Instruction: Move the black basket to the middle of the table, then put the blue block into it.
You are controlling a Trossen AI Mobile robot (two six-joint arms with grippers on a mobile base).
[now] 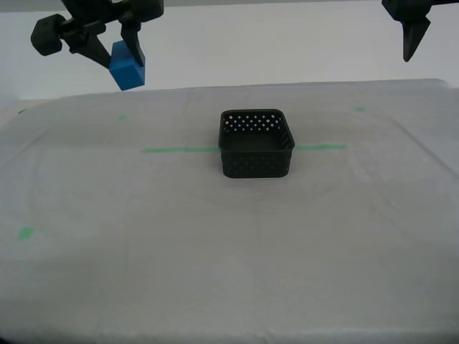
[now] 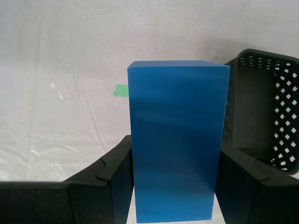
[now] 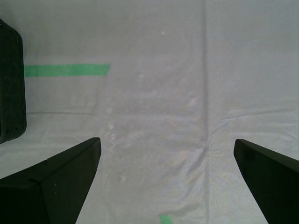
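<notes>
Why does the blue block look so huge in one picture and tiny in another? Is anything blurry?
In the second wrist view the blue block sits right at the camera, so it fills the frame; the exterior view sees it from afar. Nothing is badly blurred, and the black basket casts only a faint shadow.

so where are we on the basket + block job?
Done, by the look of it: the basket sits mid-table on the green tape line. In hand: my second gripper is shut on the block, held above the table, off to the exterior view's left of the basket. My first gripper is open and empty. Left: carry the block over the basket and drop it in.
</notes>
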